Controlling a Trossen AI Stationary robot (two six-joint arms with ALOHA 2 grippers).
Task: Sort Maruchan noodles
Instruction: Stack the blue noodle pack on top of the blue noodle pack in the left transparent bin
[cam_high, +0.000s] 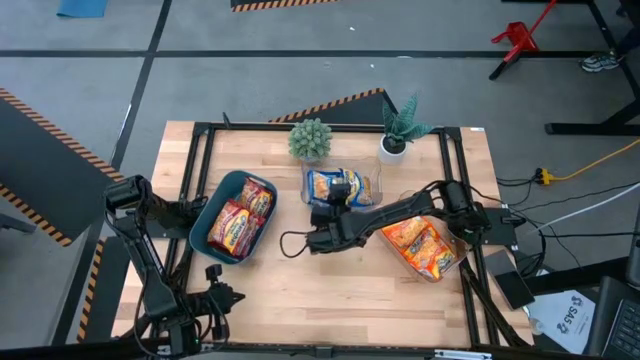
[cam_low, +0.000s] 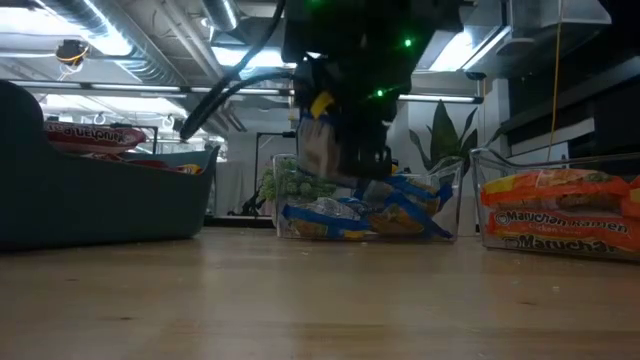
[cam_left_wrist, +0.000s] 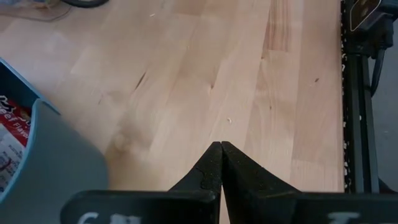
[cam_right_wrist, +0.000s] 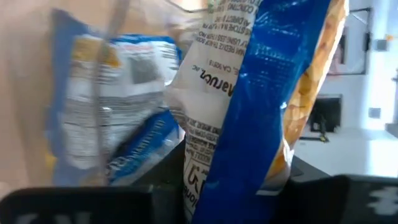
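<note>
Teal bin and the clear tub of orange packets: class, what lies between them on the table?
In the high view, between the teal bin and orange-packet tub: the right end effector, gripping a blue packet.

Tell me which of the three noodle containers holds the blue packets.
The clear middle tub, just in front of the two plants. The teal bin holds red-brown packets; the clear right tub holds orange ones.

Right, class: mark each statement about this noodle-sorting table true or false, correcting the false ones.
1. The right gripper holds a blue-and-white plastic noodle packet. True.
2. The dark teal plastic bin holds orange-yellow packets. False: its packets are red-brown.
3. The left gripper has its jaws shut and empty. True.
4. The clear plastic tub by the right arm stands empty. False: it holds orange-yellow packets.
5. The two potted plants stand nearest the arms' bases. False: they stand at the far edge.
</note>
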